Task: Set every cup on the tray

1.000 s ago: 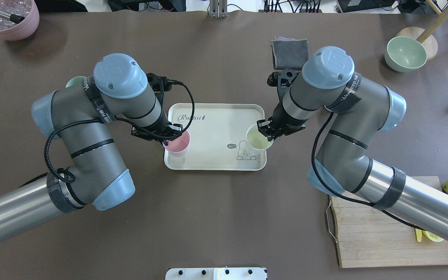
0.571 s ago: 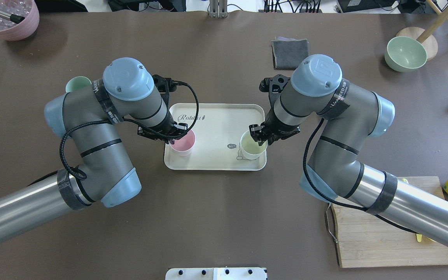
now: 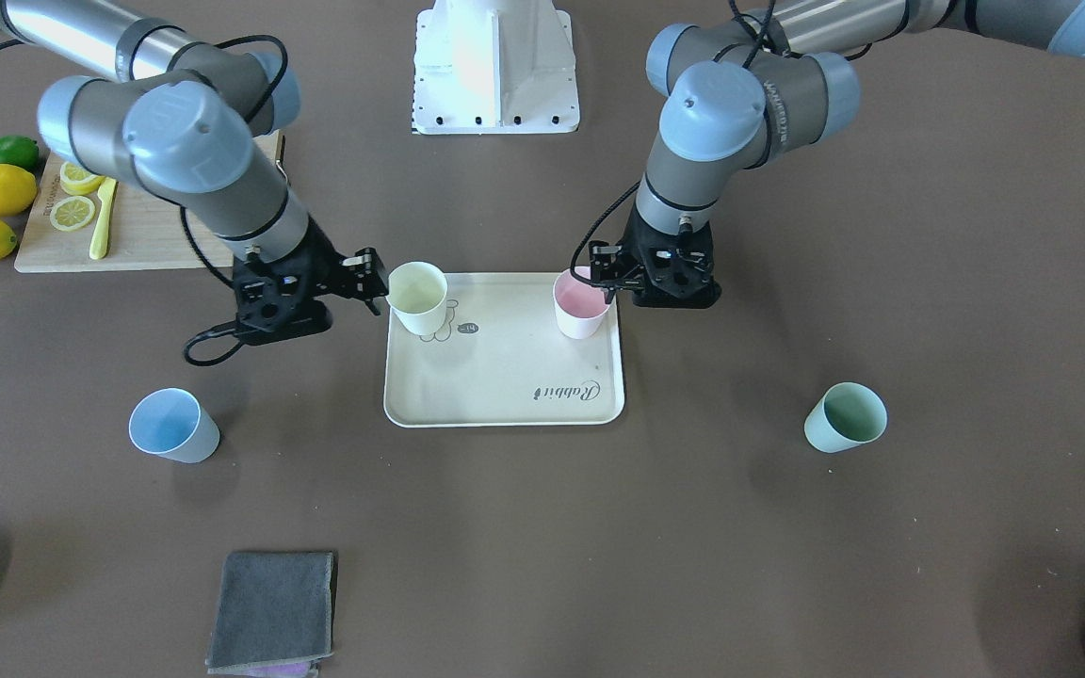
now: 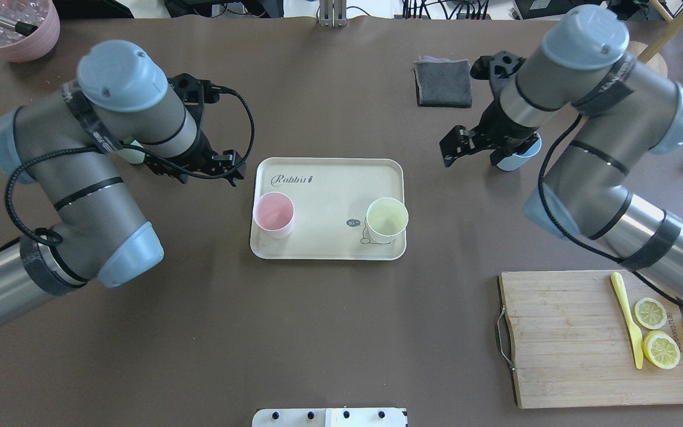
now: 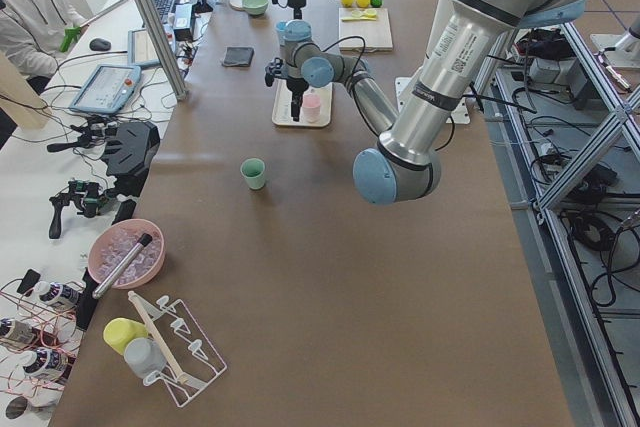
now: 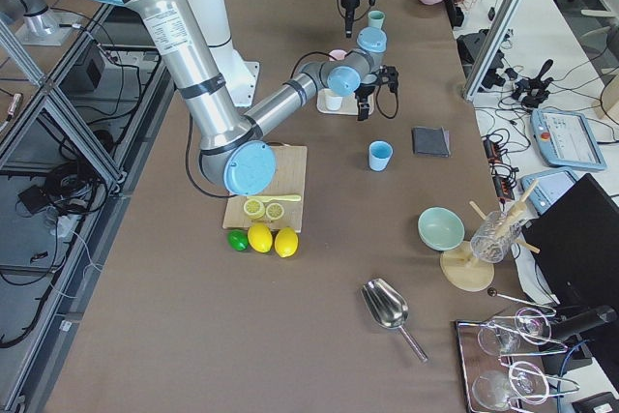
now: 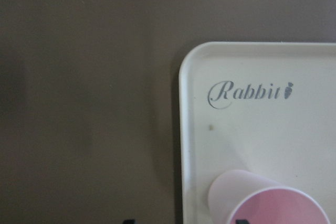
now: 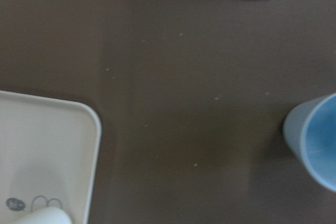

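Note:
The cream tray (image 4: 329, 178) lies mid-table. The pink cup (image 4: 273, 213) stands upright on its left side and the pale yellow cup (image 4: 386, 219) on its right, by the bear drawing. My left gripper (image 4: 233, 169) is open and empty, just off the tray's left edge. My right gripper (image 4: 449, 149) is open and empty, right of the tray. The light blue cup (image 4: 519, 159) stands on the table, partly hidden under my right wrist, and shows in the right wrist view (image 8: 315, 140). The mint cup (image 3: 846, 417) stands on the table, mostly hidden under my left arm in the overhead view.
A grey cloth (image 4: 443, 83) lies beyond the tray. A wooden cutting board (image 4: 596, 338) with lemon slices and a yellow knife sits front right. A pale green bowl (image 4: 617, 82) is far right, and a mauve pot (image 4: 12, 29) far left.
Both grippers have let go of their cups and drawn back outward, away from the tray. The pink and yellow cups now stand free on the tray.

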`<state>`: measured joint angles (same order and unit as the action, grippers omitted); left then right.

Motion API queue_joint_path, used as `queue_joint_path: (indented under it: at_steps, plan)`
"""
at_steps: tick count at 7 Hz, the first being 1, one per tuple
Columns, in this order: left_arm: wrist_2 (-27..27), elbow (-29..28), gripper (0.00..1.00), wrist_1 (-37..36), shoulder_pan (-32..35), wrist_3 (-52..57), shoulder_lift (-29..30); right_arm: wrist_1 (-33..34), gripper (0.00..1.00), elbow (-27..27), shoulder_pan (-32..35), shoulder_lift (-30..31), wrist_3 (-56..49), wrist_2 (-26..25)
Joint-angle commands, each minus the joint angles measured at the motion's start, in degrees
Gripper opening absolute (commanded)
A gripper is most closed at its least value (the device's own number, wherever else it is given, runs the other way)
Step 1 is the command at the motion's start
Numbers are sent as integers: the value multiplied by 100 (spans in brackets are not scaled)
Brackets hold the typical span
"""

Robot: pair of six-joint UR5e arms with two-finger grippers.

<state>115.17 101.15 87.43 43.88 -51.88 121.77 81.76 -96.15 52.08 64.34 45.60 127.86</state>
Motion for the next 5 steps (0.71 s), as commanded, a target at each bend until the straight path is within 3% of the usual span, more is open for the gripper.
queue_joint_path:
  at_steps: [1, 2, 5]
  plan:
    - [93, 19, 98, -305, 855, 1446, -327, 7, 100, 601, 975, 316, -1486, 212]
    - [155, -182, 98, -297, 1190, 2018, -417, -2, 100, 980, 1110, 299, -1884, 187]
    - [147, -787, 98, 43, 1316, 2068, -374, -63, 100, 1466, 1015, 150, -1730, 177]
